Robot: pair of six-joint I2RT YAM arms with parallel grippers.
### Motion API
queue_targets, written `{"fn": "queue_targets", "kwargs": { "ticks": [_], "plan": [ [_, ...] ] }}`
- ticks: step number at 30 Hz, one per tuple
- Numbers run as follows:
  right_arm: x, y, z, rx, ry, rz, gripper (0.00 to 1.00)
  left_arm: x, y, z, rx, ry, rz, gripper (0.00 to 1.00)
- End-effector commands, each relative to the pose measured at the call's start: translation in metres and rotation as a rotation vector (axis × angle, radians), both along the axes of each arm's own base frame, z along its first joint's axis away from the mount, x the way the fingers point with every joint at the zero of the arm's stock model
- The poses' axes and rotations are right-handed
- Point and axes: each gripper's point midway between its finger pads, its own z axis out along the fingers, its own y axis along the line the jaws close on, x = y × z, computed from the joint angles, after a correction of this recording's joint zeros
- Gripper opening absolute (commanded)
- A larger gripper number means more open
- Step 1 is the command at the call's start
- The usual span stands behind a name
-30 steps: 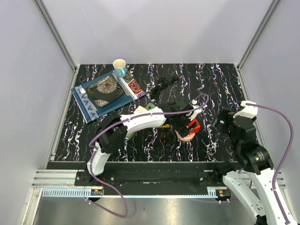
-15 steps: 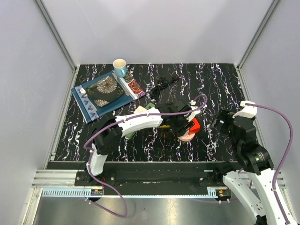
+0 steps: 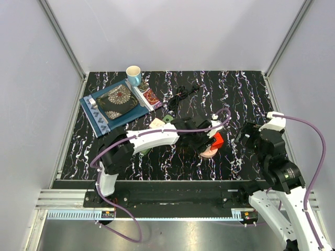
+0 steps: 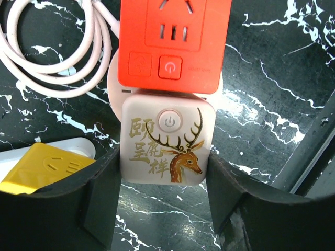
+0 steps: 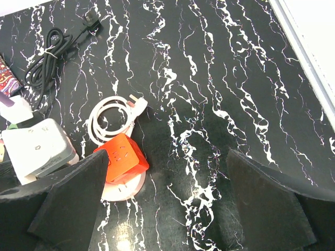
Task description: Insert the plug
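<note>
The plug (image 4: 166, 141) is a white square block with a gold deer print and a round button. In the left wrist view it butts against the near side of a red socket cube (image 4: 175, 36) that sits on a white round base (image 4: 112, 78). My left gripper (image 4: 164, 163) is shut on the plug, one black finger pressed on each side. In the top view the left gripper (image 3: 201, 137) sits just left of the red cube (image 3: 216, 140). My right gripper (image 5: 166, 162) hangs open over bare table, right of the red cube (image 5: 121, 157).
A coiled white cable (image 4: 57, 57) lies beside the red cube, and a yellow-faced socket (image 4: 39, 164) sits left of the plug. A black cable (image 3: 180, 94) lies farther back. A blue mat with a patterned plate (image 3: 112, 104) and a cup (image 3: 133, 75) are back left.
The left gripper's fingers have closed in onto the plug's sides, and the left arm has shifted slightly back toward its base. The right arm has shifted slightly to the left.
</note>
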Motion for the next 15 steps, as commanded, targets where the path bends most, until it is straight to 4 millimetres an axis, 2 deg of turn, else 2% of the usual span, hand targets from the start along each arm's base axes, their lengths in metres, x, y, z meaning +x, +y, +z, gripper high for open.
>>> {"fn": "queue_targets", "kwargs": {
  "ticks": [1,5,7,10,15],
  "plan": [
    [0.008,0.002,0.016,0.001,-0.046,0.005,1.00,-0.029,0.039,-0.066,0.176,0.093,-0.013,0.16],
    [0.011,0.005,0.013,-0.002,-0.036,0.016,1.00,-0.038,0.051,-0.089,0.216,0.136,0.008,0.13],
    [0.013,0.006,0.013,-0.004,-0.033,0.019,1.00,-0.039,0.055,-0.092,0.234,0.144,0.011,0.13],
    [0.014,0.006,0.014,-0.001,-0.039,0.022,1.00,-0.034,0.050,-0.086,0.231,0.132,0.019,0.14],
    [0.013,0.007,0.016,0.004,-0.046,0.024,1.00,-0.015,0.030,-0.071,0.198,0.092,0.031,0.18]
  ]
}}
